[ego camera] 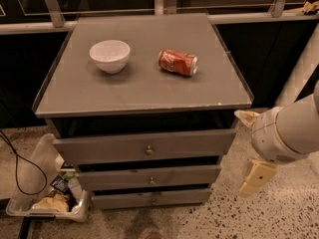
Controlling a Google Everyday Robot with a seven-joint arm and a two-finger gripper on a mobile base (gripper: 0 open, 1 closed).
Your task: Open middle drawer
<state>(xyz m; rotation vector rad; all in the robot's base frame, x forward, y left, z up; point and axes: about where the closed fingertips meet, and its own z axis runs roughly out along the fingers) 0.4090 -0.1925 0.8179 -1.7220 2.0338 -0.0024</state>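
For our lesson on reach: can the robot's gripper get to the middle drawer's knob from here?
Probably yes. The gripper hangs right of the cabinet, about level with the middle drawer; nothing stands between it and the knob on the drawer's front.

Light: dim and warm, falling from above; your counter [149, 88] top is lit evenly.
Shadows: black band under the counter lip, soft patch beside the bowl [109, 55].
Glare: faint sheen on the can [178, 62].
Tool [255, 178]: lower right, pale against the speckled floor [284, 215].
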